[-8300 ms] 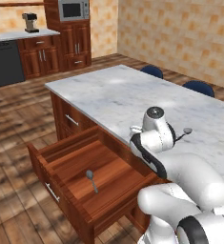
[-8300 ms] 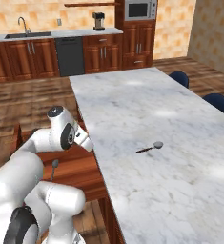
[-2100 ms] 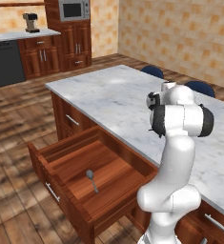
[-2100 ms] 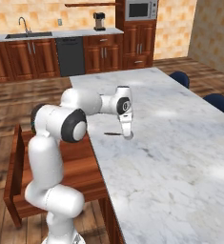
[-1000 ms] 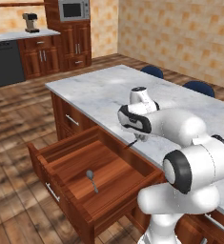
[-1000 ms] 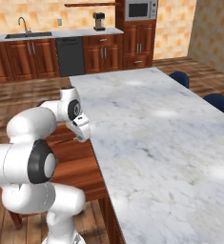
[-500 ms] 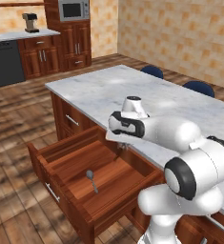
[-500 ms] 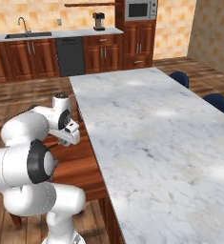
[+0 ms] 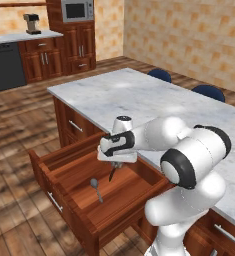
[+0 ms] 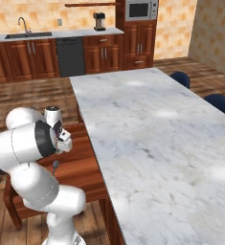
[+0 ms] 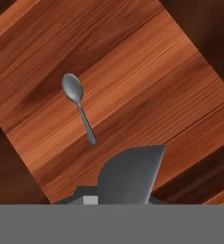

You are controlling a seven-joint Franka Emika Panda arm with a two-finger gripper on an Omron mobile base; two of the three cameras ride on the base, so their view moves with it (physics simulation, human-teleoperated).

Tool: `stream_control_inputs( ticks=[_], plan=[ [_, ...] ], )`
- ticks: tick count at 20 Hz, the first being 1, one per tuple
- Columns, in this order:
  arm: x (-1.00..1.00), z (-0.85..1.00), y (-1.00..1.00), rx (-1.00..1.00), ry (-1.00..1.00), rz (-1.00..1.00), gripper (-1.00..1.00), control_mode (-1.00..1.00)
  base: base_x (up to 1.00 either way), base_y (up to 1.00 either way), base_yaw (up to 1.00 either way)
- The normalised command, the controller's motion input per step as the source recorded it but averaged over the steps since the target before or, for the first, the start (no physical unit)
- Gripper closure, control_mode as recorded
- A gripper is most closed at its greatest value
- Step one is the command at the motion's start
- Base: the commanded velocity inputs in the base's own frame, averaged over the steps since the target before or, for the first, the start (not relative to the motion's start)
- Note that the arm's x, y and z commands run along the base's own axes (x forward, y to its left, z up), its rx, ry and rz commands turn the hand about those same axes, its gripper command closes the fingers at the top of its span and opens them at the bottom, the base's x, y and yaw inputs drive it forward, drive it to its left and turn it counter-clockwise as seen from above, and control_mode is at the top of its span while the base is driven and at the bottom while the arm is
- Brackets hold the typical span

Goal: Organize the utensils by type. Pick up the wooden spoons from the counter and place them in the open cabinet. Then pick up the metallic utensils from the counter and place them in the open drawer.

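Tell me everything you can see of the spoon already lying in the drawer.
The spoon is small and grey, metal by its look, with an oval bowl and a thin straight handle. It lies flat on the wooden floor of the open drawer, apart from the walls. Nothing touches it; the gripper hangs above.

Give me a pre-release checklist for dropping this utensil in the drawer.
1. Drawer open: ok.
2. Gripper over the drawer: ok.
3. Gripper shut on the held utensil: ok.
4. First utensil already lying on the drawer floor, apart from the gripper: ok.
5. Bare floor under the held utensil: cannot tell; the hand view is partly blocked by a grey shape.
6. Counter free of utensils: ok as far as seen.
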Motion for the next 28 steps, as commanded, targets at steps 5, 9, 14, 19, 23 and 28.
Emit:
stream_control_inputs(
  ticks=[5,9,14,19,23,28],
  plan=[
    [0.19,-0.54,0.2,-0.06,0.07,0.0,1.0,-1.0,0.0,0.0,0.0],
    [0.01,-0.47,0.13,-0.07,0.04,0.0,1.0,-1.0,0.0,0.0,0.0],
    [0.02,-0.45,0.09,-0.04,0.07,0.0,1.0,-1.0,0.0,0.0,0.0],
    [0.16,-0.47,0.07,-0.01,0.11,-0.03,1.0,-1.0,0.0,0.0,0.0],
    [0.09,-0.49,0.01,-0.03,0.02,-0.04,1.0,-1.0,0.0,0.0,0.0],
    [0.11,-0.39,0.1,-0.07,0.0,-0.07,1.0,-1.0,0.0,0.0,0.0]
  ],
)
